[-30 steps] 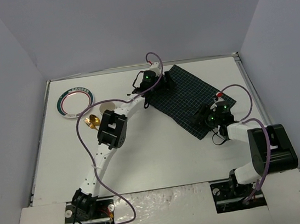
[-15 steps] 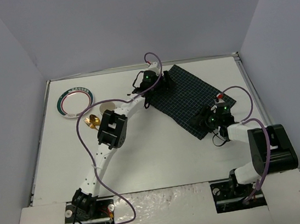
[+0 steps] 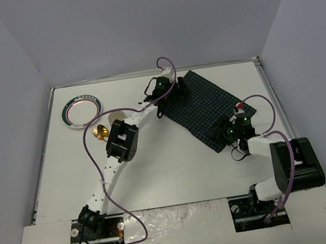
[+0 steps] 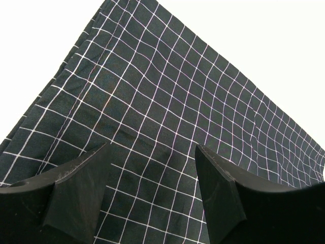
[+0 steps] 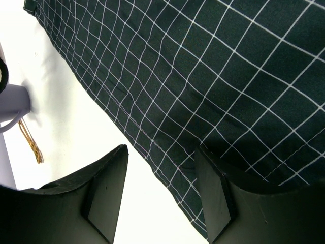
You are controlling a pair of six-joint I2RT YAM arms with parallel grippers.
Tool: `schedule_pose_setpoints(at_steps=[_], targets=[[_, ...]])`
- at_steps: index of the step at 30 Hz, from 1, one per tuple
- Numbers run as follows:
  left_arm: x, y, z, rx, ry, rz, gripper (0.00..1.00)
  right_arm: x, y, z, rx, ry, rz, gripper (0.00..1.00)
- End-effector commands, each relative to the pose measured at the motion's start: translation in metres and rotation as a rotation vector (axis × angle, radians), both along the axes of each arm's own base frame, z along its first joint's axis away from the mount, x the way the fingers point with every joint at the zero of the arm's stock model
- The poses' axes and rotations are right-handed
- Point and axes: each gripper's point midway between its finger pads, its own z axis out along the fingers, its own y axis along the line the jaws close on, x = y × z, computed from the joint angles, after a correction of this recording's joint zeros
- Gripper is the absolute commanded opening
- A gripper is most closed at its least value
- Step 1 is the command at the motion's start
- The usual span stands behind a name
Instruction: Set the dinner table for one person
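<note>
When viewed from above: dinner table (image 3: 175, 168), a plain white worktop, filling the walled bay from the arm bases to the back wall.

Checked cloth (image 3: 209, 104): dark green, laid flat and diagonal on the right half of the worktop.

Left claw (image 3: 175, 90): over the far-left corner of the cloth. Fingers (image 4: 76, 203) set wide apart, flat cloth beneath, nothing clamped.

Right claw (image 3: 217, 131): at the near corner of the cloth. Held at a middling gap astride the hem, one finger over bare worktop, the other over fabric. Nothing pinched. Contact with the fabric: cannot tell.

Left of the cloth, well apart from it:
- green-rimmed ring plate (image 3: 82, 110), near the far-left corner;
- beige mug (image 3: 116, 117), just beside the left arm (image 3: 141, 117);
- gold cutlery (image 3: 99, 132), partly hidden by that arm's black elbow block.

Left arm stretched across the worktop between these items and the cloth. Purple cable (image 3: 89, 153) looped alongside.
</note>
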Motion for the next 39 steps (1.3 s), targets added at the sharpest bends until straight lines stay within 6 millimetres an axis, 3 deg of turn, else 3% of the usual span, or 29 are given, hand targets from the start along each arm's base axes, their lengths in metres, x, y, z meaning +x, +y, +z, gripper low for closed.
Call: schedule_pose_setpoints(at_steps=[1, 12, 15, 20, 26, 29, 33, 36, 39], targets=[[0.011, 0.002, 0.041, -0.052, -0.069, 0.021, 0.63, -0.029, -0.005, -0.023, -0.034, 0.113, -0.009, 0.53], [0.012, 0.003, 0.036, -0.054, -0.059, 0.023, 0.63, -0.029, -0.004, -0.021, -0.028, 0.102, -0.007, 0.55], [0.01, 0.003, 0.041, -0.056, -0.064, 0.021, 0.63, -0.019, -0.003, -0.007, -0.027, 0.054, -0.002, 0.57], [0.009, 0.003, 0.066, -0.066, -0.115, 0.012, 0.69, -0.001, -0.004, 0.027, -0.05, -0.04, 0.007, 0.65], [0.004, 0.002, 0.112, -0.102, -0.186, -0.004, 0.73, 0.022, -0.009, 0.077, -0.109, -0.157, 0.024, 0.71], [-0.004, 0.001, 0.147, -0.132, -0.224, -0.02, 0.75, 0.032, -0.011, 0.108, -0.135, -0.228, 0.026, 0.74], [-0.026, 0.002, 0.216, -0.164, -0.311, -0.034, 0.78, 0.036, -0.018, 0.139, -0.199, -0.295, 0.033, 0.81], [-0.042, 0.013, 0.255, -0.164, -0.353, -0.015, 0.82, 0.038, -0.026, 0.168, -0.253, -0.363, 0.021, 0.86], [-0.062, 0.04, 0.287, -0.132, -0.36, 0.035, 0.86, 0.036, -0.033, 0.2, -0.293, -0.436, -0.001, 0.92]])
